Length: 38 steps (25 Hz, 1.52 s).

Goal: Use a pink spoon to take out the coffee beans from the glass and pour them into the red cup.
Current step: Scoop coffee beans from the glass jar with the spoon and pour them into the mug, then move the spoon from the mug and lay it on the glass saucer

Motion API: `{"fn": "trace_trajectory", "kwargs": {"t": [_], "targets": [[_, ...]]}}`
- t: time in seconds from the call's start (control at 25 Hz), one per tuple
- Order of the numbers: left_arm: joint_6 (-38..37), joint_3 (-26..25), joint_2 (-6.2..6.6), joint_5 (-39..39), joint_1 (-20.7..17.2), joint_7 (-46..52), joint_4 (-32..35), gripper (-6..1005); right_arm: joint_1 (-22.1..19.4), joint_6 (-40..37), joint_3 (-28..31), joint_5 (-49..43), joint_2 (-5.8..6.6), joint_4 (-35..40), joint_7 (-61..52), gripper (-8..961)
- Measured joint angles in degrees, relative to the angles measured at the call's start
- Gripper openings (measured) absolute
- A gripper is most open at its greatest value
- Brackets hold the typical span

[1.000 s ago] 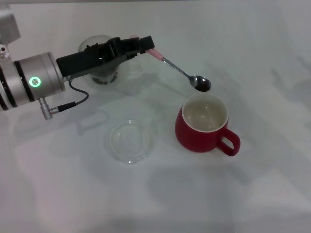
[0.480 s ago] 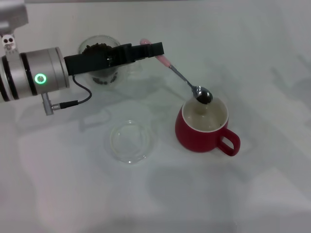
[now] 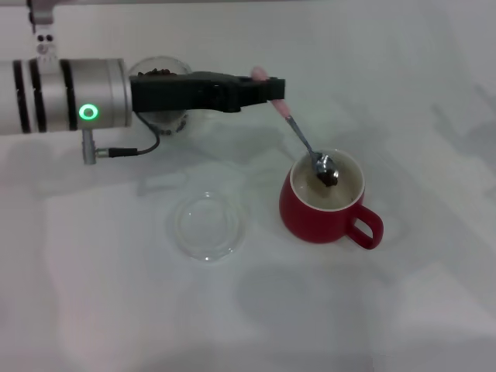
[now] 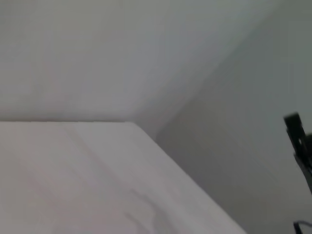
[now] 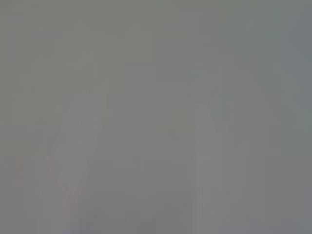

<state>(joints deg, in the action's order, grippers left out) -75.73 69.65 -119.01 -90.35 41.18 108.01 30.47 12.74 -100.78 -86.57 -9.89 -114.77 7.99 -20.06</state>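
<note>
One left tool [image 3: 267, 87] clamped on pink spoon [image 3: 298, 132], beans [image 3: 328, 177] in bowl, inside red cup [image 3: 325, 209].

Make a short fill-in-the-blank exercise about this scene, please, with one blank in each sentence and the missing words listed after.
1. The left gripper holds the pale pink handle of the small metal spoon, whose bowl hangs inside the glossy ____ ceramic cup.
2. The dark brown coffee beans lie in the bowl of the ____.
3. The flat round clear glass dish stands on the ____ side of the cup, seen from the robot.

Missing words: red; spoon; left
</note>
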Motion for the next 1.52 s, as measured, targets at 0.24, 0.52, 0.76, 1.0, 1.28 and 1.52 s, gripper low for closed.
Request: {"fn": "trace_trajectory", "kwargs": {"t": [0.24,0.52,0.76,1.0,1.28,1.52], "targets": [[0.87,4.62,0.01,-0.12,0.11,-0.58,5.20,130,0.97,1.23,0.06,0.00,0.00,-0.10,0.02,871],[0.80,5.35,0.01,-0.68,-0.24,0.06,8.53,133,1.57,2.33,0.39,-0.01,0.00,0.19,0.02,871],[-0.07,4.78,0.40,-0.36,-3.40,2.94,13.73,138,1.77,2.45,0.90,-0.03,0.00,0.19,-0.10,871],[-0.50,3.95,1.39,-0.36,-11.74,7.91,24.14,143,1.78,2.55,3.62,0.03,-0.05,0.05,-0.40,871],[-2.54,-1.06,2.39,-0.61,-18.22,9.64,24.22,148,1.57,3.28,9.61,0.13,-0.09,-0.34,-5.17,871],[-3.14,-2.31,3.41,-0.73,-23.22,9.48,22.27,153,1.59,5.64,12.44,0.14,-0.09,0.02,-6.64,871]]}}
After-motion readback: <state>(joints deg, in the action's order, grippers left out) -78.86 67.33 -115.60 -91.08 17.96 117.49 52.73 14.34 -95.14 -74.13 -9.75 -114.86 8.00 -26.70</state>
